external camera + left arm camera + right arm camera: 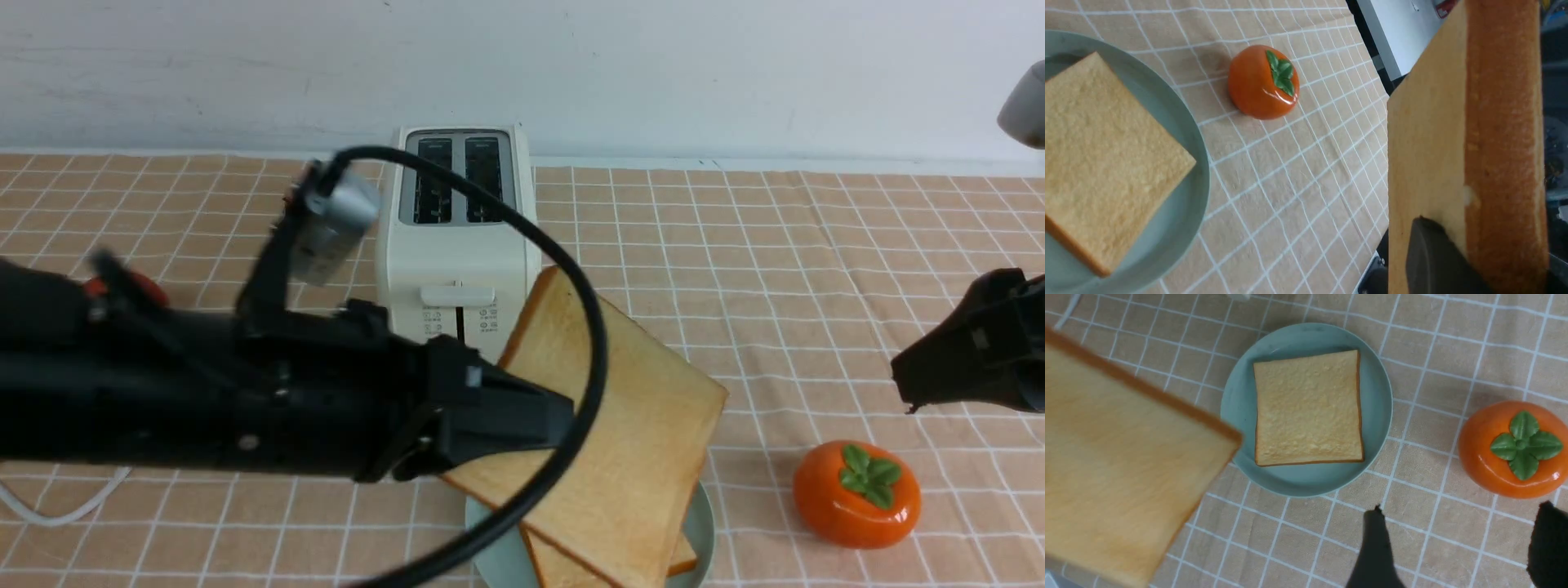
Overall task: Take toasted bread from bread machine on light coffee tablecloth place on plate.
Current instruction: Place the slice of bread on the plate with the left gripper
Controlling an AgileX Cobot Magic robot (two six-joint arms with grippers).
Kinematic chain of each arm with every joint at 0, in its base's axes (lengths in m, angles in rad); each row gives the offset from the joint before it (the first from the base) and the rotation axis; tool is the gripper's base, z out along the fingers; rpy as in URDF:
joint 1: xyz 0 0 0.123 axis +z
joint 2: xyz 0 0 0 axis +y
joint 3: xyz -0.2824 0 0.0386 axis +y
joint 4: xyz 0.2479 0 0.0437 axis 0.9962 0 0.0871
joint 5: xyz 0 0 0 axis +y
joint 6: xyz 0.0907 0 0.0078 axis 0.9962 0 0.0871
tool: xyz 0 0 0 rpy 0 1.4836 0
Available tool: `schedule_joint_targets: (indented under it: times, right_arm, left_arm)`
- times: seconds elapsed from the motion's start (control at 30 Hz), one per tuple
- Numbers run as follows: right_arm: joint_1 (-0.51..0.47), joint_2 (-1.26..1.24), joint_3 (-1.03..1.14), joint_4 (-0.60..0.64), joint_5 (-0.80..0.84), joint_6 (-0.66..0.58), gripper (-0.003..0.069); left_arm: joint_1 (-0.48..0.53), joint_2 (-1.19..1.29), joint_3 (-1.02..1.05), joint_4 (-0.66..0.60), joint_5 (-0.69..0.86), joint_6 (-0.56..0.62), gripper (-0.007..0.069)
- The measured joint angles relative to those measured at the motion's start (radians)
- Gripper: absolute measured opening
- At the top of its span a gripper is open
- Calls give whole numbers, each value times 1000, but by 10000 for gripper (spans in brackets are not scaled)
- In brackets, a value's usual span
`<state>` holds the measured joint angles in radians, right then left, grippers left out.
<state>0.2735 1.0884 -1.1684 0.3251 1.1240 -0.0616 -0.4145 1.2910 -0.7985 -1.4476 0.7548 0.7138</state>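
My left gripper is shut on one slice of toasted bread, holding it tilted above the pale teal plate. In the left wrist view one dark finger presses that slice's face. A second slice lies flat on the plate; the left wrist view shows it too. The cream bread machine stands behind on the light coffee tablecloth, both slots empty. My right gripper hovers open at the right, with only cloth between its fingers.
An orange persimmon-shaped ornament sits right of the plate, close to my right gripper. The left arm's black cable loops in front of the toaster. A white cord lies at the near left. A wall bounds the back.
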Motion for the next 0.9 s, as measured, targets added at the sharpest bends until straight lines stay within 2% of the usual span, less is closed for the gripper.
schedule_joint_targets:
  times: [0.1,0.17,0.27,0.37,0.5,0.53,0.57,0.6,0.67,0.73,0.8,0.9]
  right_arm:
    - [0,0,0,3,0,0,476]
    - [0,0,0,3,1,0,476]
    - [0,0,0,3,9,-2,476]
    - [0,0,0,3,19,-10,476]
    - [0,0,0,3,23,-15,476]
    - [0,0,0,3,23,-15,476]
    - [0,0,0,3,24,-15,476]
    - [0,0,0,3,25,-15,476]
    - [0,0,0,3,31,-15,476]
    - [0,0,0,3,36,-16,476]
    - [0,0,0,1,44,-18,476]
    - [0,0,0,-26,45,-18,475]
  left_arm:
    - [0,145,0,-144,-45,137,99]
    - [0,227,0,-202,-73,184,99]
    - [-1,330,0,-234,-90,233,103]
    - [-17,401,-1,-243,-97,268,146]
    - [-70,448,-7,-250,-140,311,323]
    - [-72,449,-7,-250,-146,318,347]
    - [-86,449,-8,-251,-199,344,446]
    - [-89,446,-8,-252,-235,352,484]
    - [-89,431,-8,-255,-365,365,612]
    - [-89,416,-8,-253,-438,365,638]
    - [-89,336,-8,-198,-628,349,662]
    - [-88,236,-8,-132,-764,355,649]
